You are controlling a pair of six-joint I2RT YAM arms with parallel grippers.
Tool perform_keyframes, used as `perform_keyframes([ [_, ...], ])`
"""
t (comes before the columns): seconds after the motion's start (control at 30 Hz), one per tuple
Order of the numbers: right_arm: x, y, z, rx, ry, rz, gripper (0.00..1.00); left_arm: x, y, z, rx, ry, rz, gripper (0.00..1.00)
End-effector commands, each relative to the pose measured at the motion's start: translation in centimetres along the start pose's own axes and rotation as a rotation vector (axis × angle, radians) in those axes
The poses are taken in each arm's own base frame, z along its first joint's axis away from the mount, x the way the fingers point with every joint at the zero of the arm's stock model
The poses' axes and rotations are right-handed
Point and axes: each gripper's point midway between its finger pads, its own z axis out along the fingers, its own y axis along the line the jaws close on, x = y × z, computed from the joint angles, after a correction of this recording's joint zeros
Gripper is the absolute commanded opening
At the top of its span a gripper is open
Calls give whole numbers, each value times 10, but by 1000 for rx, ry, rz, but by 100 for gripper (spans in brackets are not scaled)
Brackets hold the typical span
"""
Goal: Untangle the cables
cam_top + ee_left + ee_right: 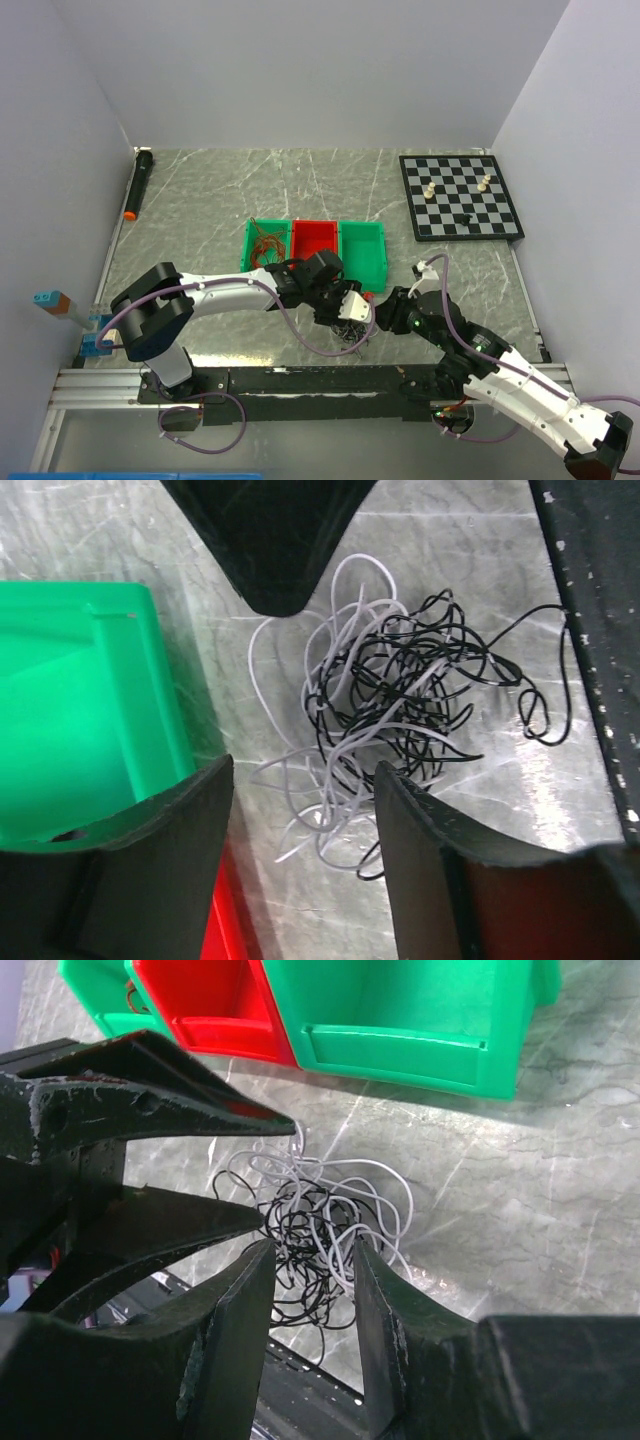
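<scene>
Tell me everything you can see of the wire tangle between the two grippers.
The tangle is a loose clump of thin white and black wires, interlooped, lying on the grey marbled table beside the green bin. One black loop strays sideways. The left gripper and right gripper both hover near it, jaws open; contact with strands cannot be told.

Plain white walls [300, 70] enclosed a grey marble-patterned table [300, 180] on three sides. Lighting was even. An aluminium rail [100, 385] ran along the near edge.
</scene>
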Motion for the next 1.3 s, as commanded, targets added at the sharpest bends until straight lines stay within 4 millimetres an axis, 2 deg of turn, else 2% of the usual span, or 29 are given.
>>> perform_keyframes([
  [0.0,-3,9,3,-36,-8,2,44,-23,23,-3,-78,-59,94,64],
  [0.1,-3,10,4,-40,-9,9,44,-26,29,-3,-92,-59,111,64],
  [0.23,-3,10,3,-43,-11,9,44,-10,18,3,-52,-23,137,63],
  [0.33,-4,9,-1,-38,-7,5,44,4,3,7,17,11,135,55],
  [0.4,-3,9,-4,-37,-6,4,45,13,-5,11,61,39,130,44],
  [0.5,-1,7,-7,-30,7,2,45,14,-5,12,63,43,124,12],
  [0.53,-1,8,-9,-31,13,1,45,12,-3,12,55,40,117,4],
  [0.57,2,10,-11,-45,29,-6,45,10,-1,11,46,41,107,1],
  [0.7,10,22,-15,-116,89,-43,45,-1,8,-5,4,47,41,1],
  [0.77,13,23,-15,-113,114,-56,45,0,6,-17,-16,61,-7,1],
  [0.93,17,26,-11,-118,153,-75,45,19,-11,-48,-59,100,-94,1],
  [1.0,19,29,-8,-126,167,-78,46,33,-20,-53,-70,127,-115,1],
  [1.17,24,35,-5,-143,224,-86,48,43,-27,-65,-92,131,-154,1],
  [1.27,28,48,-3,-212,249,-85,48,50,-29,-69,-102,136,-172,1],
])
